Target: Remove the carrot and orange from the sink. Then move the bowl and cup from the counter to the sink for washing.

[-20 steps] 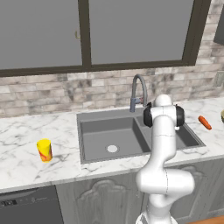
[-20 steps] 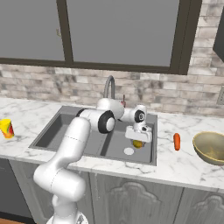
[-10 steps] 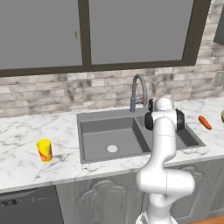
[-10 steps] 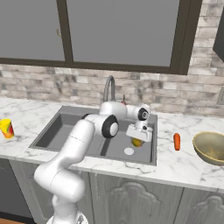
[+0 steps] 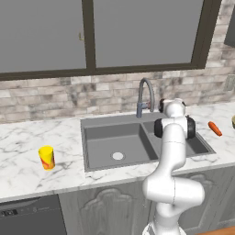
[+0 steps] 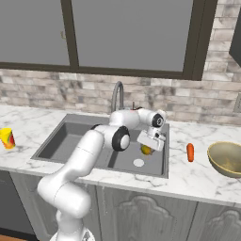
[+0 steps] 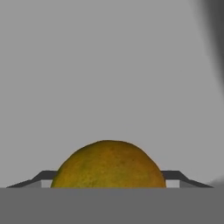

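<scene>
**Item 1. Arm (image 6: 84,160), change noted.** Against the pictures from a moment before, the elbow has sunk a little and swung slightly toward 3 o'clock. The hand has risen a little and tilted over the right basin. The orange has shifted with the hand, nothing else in the scene has, and the jaw width is unaltered. Judged meaning: the approach to the second sink item is over and the grasp is in place, so the lift-out is the step in hand.

**Item 2. Gripper (image 7: 109,181).** It stands near its widest. In the hand view both dark fingertips (image 7: 46,176) sit hard against the flanks of the orange (image 7: 108,164), which fills the whole gap. Read as closed on the fruit. Whether the fruit has left the basin floor cannot be told.

**Item 3. Orange (image 6: 146,150), location.** It is in the right basin of the sink (image 6: 70,141), directly under the hand, with the pale drain (image 6: 138,163) just beside it at 7 o'clock.

**Item 4. Carrot (image 6: 190,152).** It is already out, lying on the counter (image 6: 197,181) at 3 o'clock of the sink, just past the rim.

**Item 5. Bowl (image 6: 226,160).** It is upright on the counter, farther out at 3 o'clock beyond the carrot. Not yet moved.

**Item 6. Cup (image 6: 6,138).** It is upright on the counter at 9 o'clock of the sink, well apart from it. Not yet moved.

**Item 7. Faucet (image 6: 117,94).** It arches over the sink from the back edge, at 12 o'clock.
</scene>
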